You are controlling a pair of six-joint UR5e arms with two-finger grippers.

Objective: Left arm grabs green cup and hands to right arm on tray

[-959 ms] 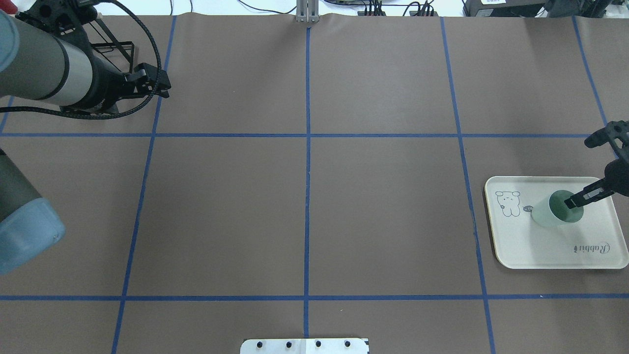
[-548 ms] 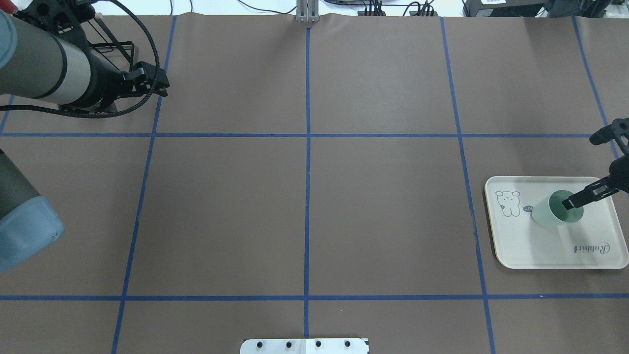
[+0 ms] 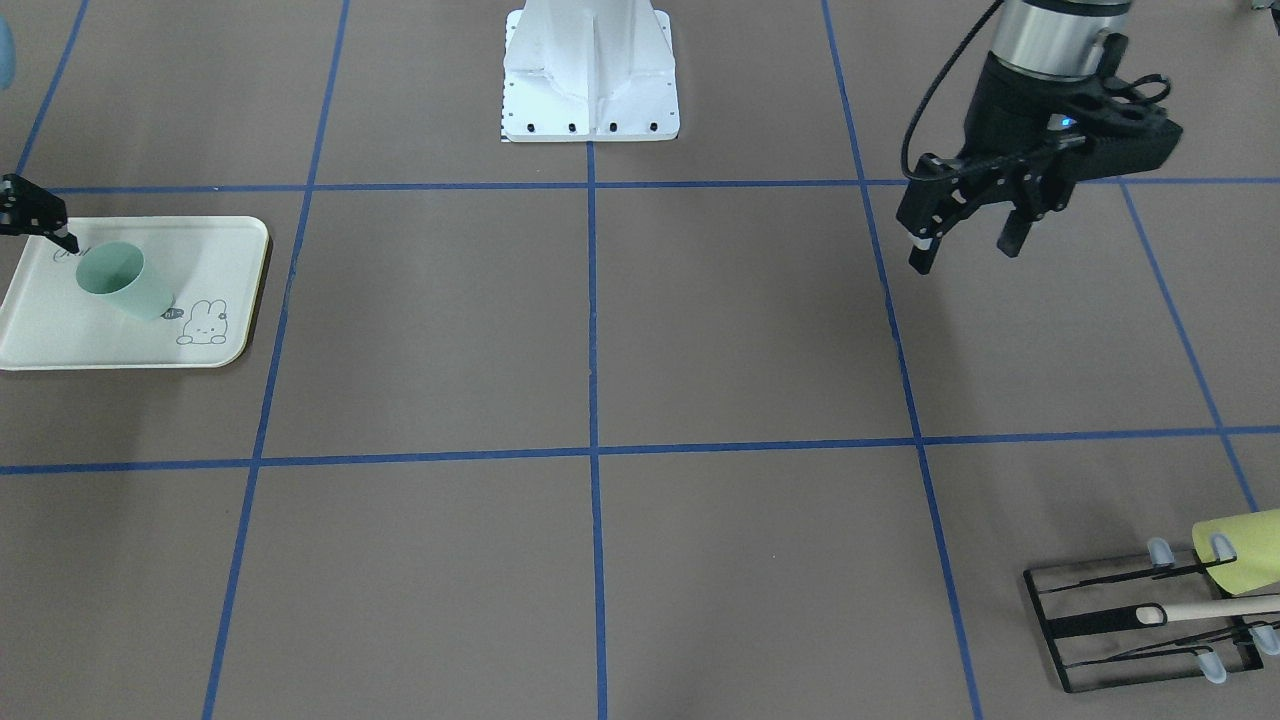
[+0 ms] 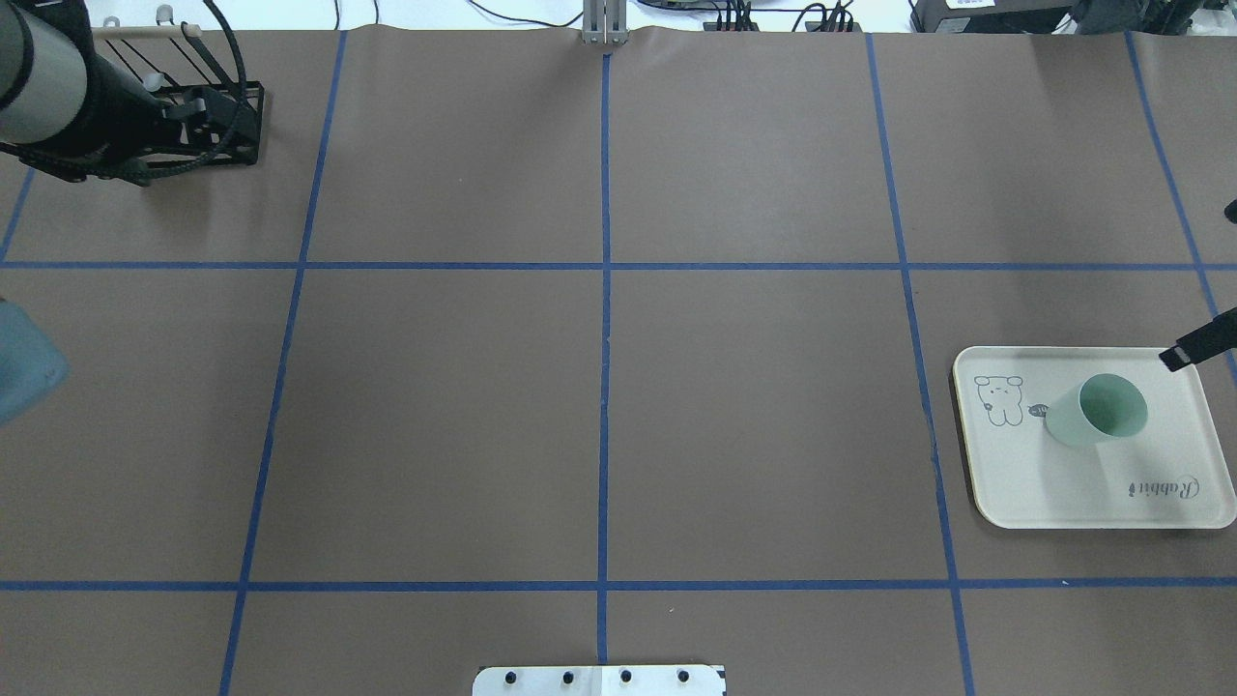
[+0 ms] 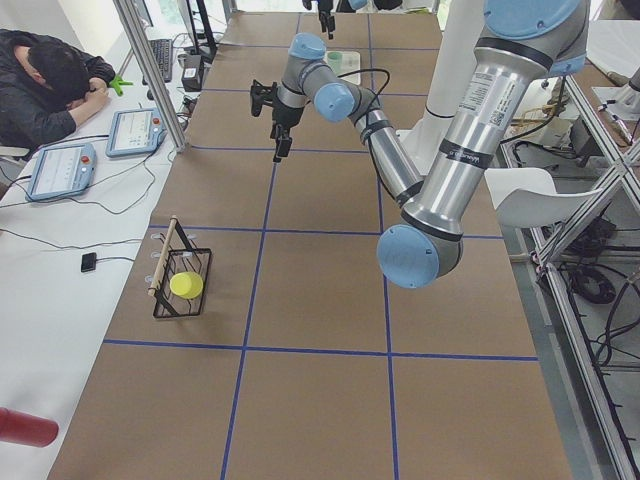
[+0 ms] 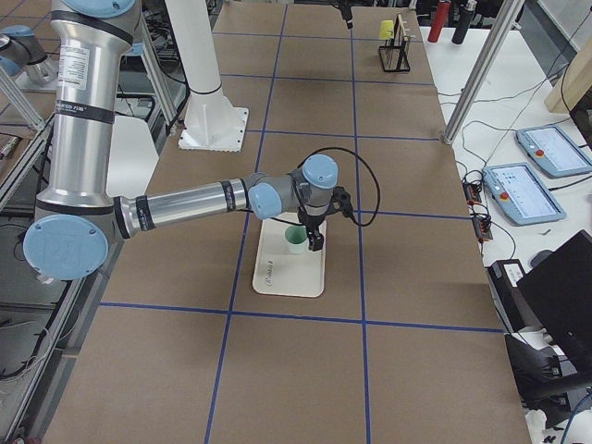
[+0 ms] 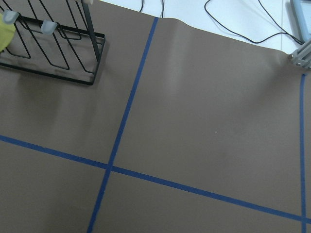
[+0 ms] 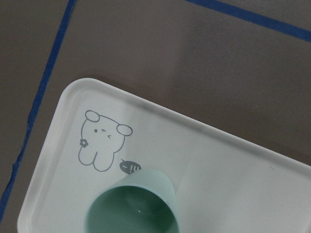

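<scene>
We see green cup [image 4: 1097, 414] upright on tray [image 4: 1024, 483], ungripped. Right gripper [image 6: 311, 237] beside it, jaws apart. Left gripper [image 3: 963, 252] spread, empty.

The green cup [image 4: 1063, 420] is pale mint, its tray [image 4: 1024, 483] cream-white with a grey bunny outline and grey script, the table [image 4: 754, 435] brown, gridded in blue tape — and the black wire rack [image 3: 1095, 621] holds what looks like a yellow-green cup [image 3: 1245, 550].
</scene>
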